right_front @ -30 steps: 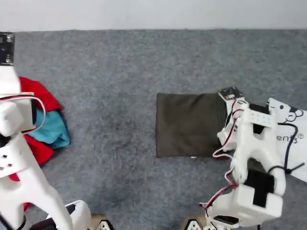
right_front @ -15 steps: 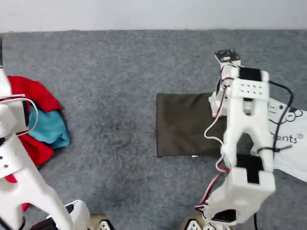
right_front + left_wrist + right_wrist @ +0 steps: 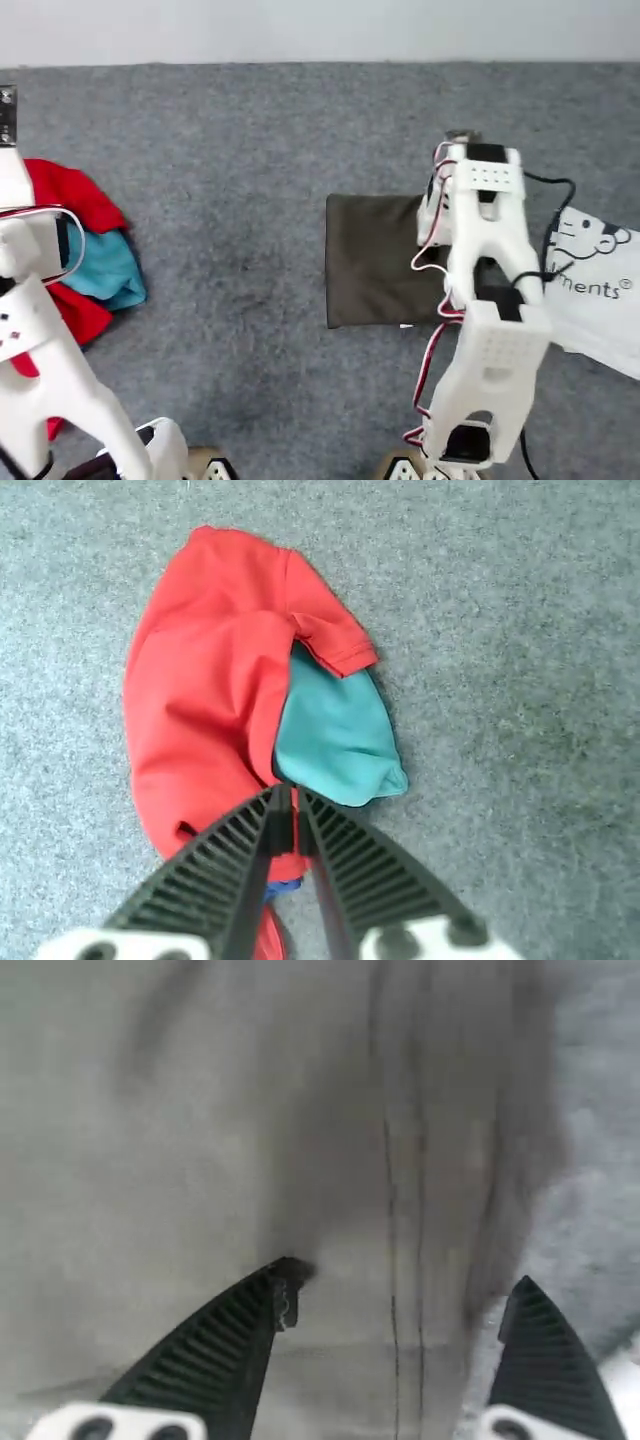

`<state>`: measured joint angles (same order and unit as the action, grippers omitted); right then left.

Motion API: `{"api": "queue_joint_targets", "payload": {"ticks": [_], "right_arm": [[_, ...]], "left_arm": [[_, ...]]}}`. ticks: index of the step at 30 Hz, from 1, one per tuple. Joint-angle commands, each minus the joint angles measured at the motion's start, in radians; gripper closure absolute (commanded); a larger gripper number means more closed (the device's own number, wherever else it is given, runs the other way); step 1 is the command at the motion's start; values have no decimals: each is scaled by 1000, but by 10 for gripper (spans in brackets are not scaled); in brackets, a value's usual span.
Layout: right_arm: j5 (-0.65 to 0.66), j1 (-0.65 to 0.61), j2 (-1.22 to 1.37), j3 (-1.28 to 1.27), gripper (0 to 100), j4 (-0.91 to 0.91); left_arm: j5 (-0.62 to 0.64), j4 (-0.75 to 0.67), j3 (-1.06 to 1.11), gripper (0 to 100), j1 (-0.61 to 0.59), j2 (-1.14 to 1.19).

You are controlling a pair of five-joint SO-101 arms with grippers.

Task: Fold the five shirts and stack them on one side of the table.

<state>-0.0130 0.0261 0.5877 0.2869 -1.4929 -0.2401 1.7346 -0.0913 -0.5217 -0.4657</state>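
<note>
a table (image 3: pixel 230 150) seen from above, its top a grey, felt-like surface with a mottled, slightly fuzzy texture that runs from one side of the view to the other. along the table's far edge, a plain pale wall (image 3: pixel 320 30) forms a narrow band, meeting the grey in a straight line.

The high camera looks straight down on the table (image 3: pixel 230 150) from above. The left wrist camera hangs some way over the red shirt (image 3: pixel 200 710), the right one close against the dark shirt (image 3: pixel 200 1110) — the overhead view takes in both shirts too.
</note>
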Motion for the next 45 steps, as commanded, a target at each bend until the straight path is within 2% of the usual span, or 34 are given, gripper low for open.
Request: {"api": "queue_joint_targets", "payload": {"ticks": [1, 3, 7, 9, 15, 23, 27, 31, 35, 37, 41, 45], "right_arm": [[-9, -16, 38, 38, 674, 13], [-5, -19, 64, 38, 727, 12], [-2, -16, 84, 38, 927, 12], [5, -13, 81, 38, 996, 5], [135, -18, 53, 77, 988, -105], [422, -58, -104, 69, 988, -308], [523, -142, -257, -91, 988, -303], [611, -282, -409, -331, 988, -300], [753, -352, -535, -500, 988, -295], [842, -323, -579, -535, 988, -263], [1002, -174, -591, -512, 988, -130], [1115, -61, -545, -470, 989, 160]], "left_arm": [[-11, 17, 1, 985, -5, -15], [-11, 17, 1, 985, -5, -15], [-11, 17, 1, 985, -5, -15], [-11, 17, 1, 985, -5, -15], [-14, 17, 1, 985, -5, -21], [-12, 17, 1, 985, -5, -23], [-12, 17, 1, 985, -5, -23], [-11, 17, -1, 985, -5, -23], [-11, 17, -2, 985, -5, -23], [-11, 17, -2, 985, -5, -25], [-11, 18, -2, 985, -5, -25], [-11, 18, -2, 985, -2, -55]]}}
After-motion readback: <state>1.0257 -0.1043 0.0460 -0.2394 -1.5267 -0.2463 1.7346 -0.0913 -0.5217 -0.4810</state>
